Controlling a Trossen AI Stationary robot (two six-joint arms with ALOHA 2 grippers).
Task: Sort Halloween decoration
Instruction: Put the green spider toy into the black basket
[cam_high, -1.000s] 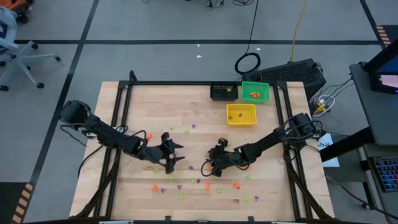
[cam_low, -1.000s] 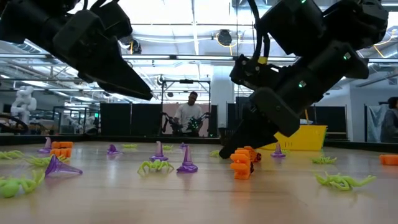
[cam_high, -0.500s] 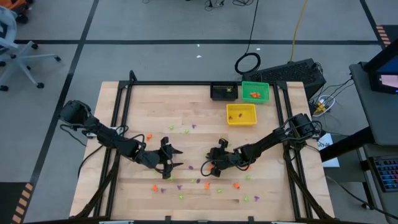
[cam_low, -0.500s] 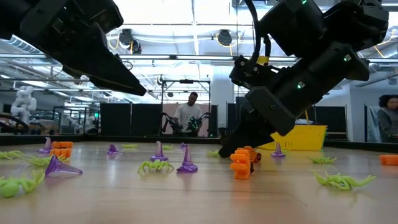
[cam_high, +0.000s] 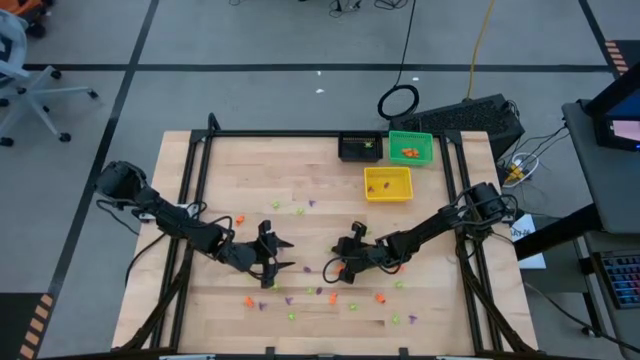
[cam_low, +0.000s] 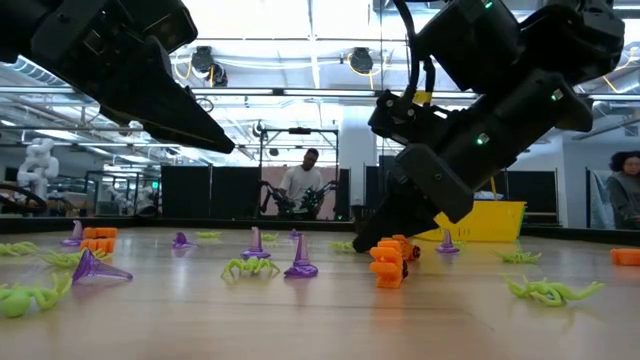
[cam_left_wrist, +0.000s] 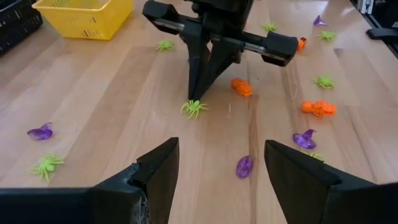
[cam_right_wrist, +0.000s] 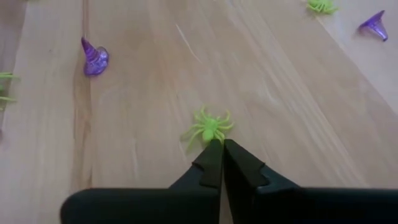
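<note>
1. Halloween decoration, tiny plastic trinkets in orange, purple and light green, lies scattered over the lower middle of the high view, on the pale wooden plank table top inside its black frame.
2. Three small square bins stand at the upper right of that table: black mesh bin, green bin and yellow bin, the yellow one nearest the scatter.
3. Around the table is grey floor marked with dark tape lines; in the low view a person stands far off at the picture's centre, in a bright hall.
4. My right gripper sits low at the centre of the scatter, fingers pressed together, their tips at the edge of a light-green plastic spider; I cannot tell whether a leg is pinched.
5. That spider lies flat, legs splayed; its body's long axis runs roughly from lower left to upper right in the right wrist view.
6. A purple witch-hat trinket lies on its side at that view's upper left, tip pointing up.
7. My left gripper hovers left of centre in the high view, fingers spread, holding nothing.
</note>
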